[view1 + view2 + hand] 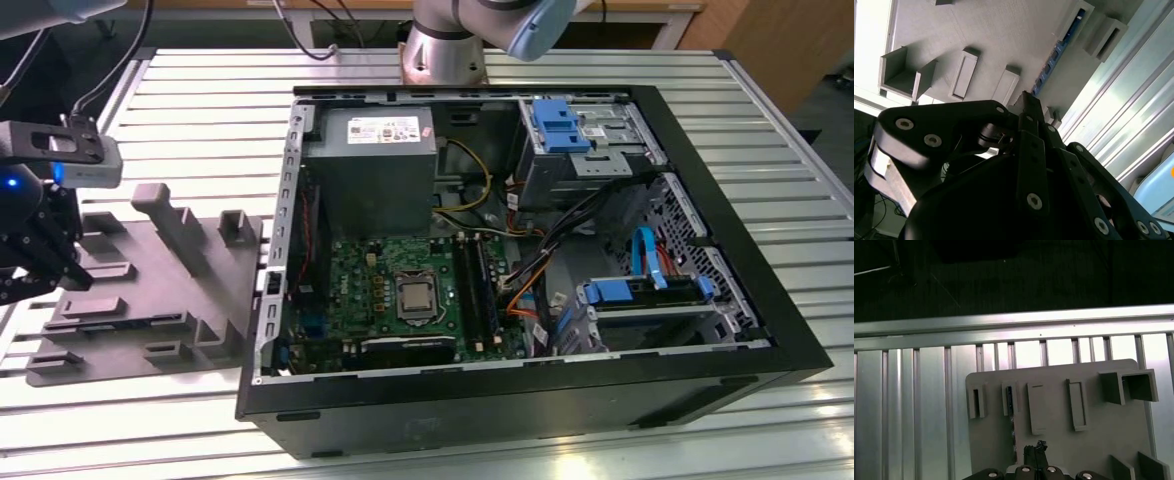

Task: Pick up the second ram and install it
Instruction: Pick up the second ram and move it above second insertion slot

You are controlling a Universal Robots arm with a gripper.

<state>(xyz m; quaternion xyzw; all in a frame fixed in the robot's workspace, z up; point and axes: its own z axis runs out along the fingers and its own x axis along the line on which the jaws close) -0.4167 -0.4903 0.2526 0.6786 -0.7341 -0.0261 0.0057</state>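
The second ram (pixel 1053 59) is a thin dark stick with a blue label, standing on edge in a slot of the grey holder plate (pixel 1004 35). In the first wrist view the ram (pixel 1010 399) sits between two small grey blocks on that plate (pixel 1054 450). My gripper (pixel 1027 97) hovers just off one end of the stick, its dark fingers drawn together with nothing between them. In the exterior view the gripper (pixel 30 265) hangs at the far left over the holder plate (pixel 174 290). In the first wrist view the gripper (pixel 1035 447) tips sit beside the ram's lower end.
An open computer case (pixel 747 330) lies to the exterior view's right of the plate, with the motherboard (pixel 400 290) and black memory slots (pixel 475 285) inside. Grey upright blocks (pixel 167 205) rise from the plate. Ribbed metal table (pixel 904 405) runs all around.
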